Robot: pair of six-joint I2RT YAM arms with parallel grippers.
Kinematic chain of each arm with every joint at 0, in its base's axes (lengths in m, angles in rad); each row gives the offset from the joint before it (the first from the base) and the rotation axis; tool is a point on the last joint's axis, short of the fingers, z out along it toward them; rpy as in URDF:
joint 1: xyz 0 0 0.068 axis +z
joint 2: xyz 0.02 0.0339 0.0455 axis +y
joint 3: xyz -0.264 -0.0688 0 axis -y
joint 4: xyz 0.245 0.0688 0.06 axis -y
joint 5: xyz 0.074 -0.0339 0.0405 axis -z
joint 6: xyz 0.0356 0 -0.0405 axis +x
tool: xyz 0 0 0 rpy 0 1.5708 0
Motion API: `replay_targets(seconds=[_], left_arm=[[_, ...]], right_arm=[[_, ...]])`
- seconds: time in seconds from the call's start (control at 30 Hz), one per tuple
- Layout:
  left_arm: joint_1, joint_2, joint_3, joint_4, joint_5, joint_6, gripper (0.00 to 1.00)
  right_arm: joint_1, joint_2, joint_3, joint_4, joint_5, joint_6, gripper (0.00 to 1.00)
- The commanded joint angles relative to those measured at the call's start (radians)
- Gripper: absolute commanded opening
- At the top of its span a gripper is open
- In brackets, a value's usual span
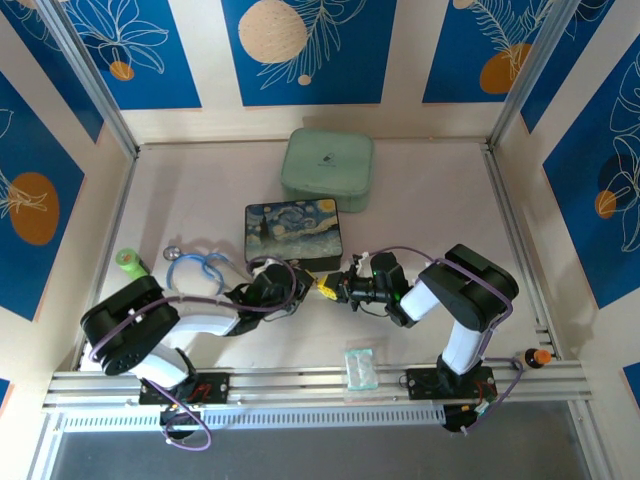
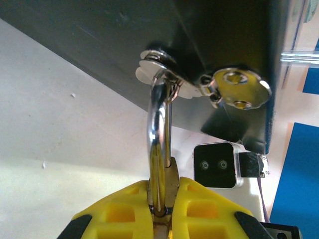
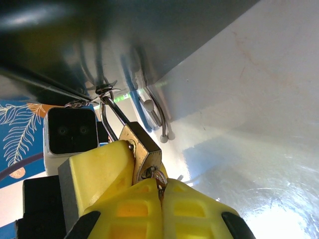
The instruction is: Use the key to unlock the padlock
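Yellow fingers sit right up against both wrist lenses. Left gripper point(image 2: 163, 193) is clamped tight on the padlock's body. Right gripper point(image 3: 159, 190) is pinched shut on the key's head, jaws nearly touching. The two meet nose to nose at the near side of the painted box point(image 1: 293, 232).

Box, then padlock, then key:
- Padlock point(image 3: 142, 149) hangs off the box's metal clasp point(image 2: 234, 88) by its silver shackle point(image 2: 158, 124), with the body pulled toward the arms.
- Key point(image 3: 158, 177) sits at the padlock's bottom face. The blade looks to be in the keyway, but the fingers hide how deep.

My read on the step: insertion done or nearly, turn not yet made. Shackle looks still seated in the body.

Next move: open the right gripper and back it off the key while the left holds the body rigid. Keep it coaxial. The key is thin and will likely bend or slip out if side-loaded.

Surroundings: walls with blue leaf-print panels point(image 1: 310, 50) on three sides, pale tabletop point(image 1: 200, 190), mint-green case point(image 1: 327, 170) behind the box, clear plastic packet point(image 1: 360, 366) near the arm bases.
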Motion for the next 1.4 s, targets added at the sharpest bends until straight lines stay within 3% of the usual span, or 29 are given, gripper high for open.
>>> replay_targets(seconds=[0.0, 0.73, 0.77, 0.83, 0.9, 1.0, 1.17, 1.3, 1.37], left_arm=[[-0.025, 0.005, 0.076, 0.141, 0.159, 0.029, 0.0], [-0.025, -0.037, 0.07, 0.054, 0.118, 0.07, 0.0], [-0.025, -0.04, 0.07, 0.048, 0.112, 0.074, 0.0], [-0.024, -0.044, 0.068, 0.033, 0.097, 0.076, 0.0], [-0.018, -0.046, 0.069, 0.003, 0.075, 0.09, 0.0], [-0.009, -0.043, 0.07, -0.025, 0.056, 0.098, 0.0], [-0.009, -0.026, 0.072, -0.023, 0.04, 0.103, 0.0], [-0.009, -0.037, 0.061, -0.026, 0.02, 0.103, 0.0], [-0.009, -0.047, 0.062, -0.042, 0.014, 0.113, 0.0]], right_arm=[[0.009, 0.001, 0.04, 0.023, 0.027, -0.013, 0.0], [0.022, -0.031, 0.04, -0.066, 0.05, -0.04, 0.0], [0.022, -0.036, 0.037, -0.074, 0.048, -0.047, 0.05], [0.027, -0.051, 0.032, -0.113, 0.05, -0.052, 0.26], [0.043, -0.089, 0.002, -0.194, 0.102, -0.045, 0.48], [0.063, -0.182, -0.036, -0.358, 0.168, -0.07, 0.61], [0.065, -0.406, -0.012, -0.732, 0.225, -0.252, 0.63], [0.108, -0.607, 0.107, -1.178, 0.394, -0.495, 0.63], [0.111, -0.667, 0.146, -1.305, 0.467, -0.591, 0.63]])
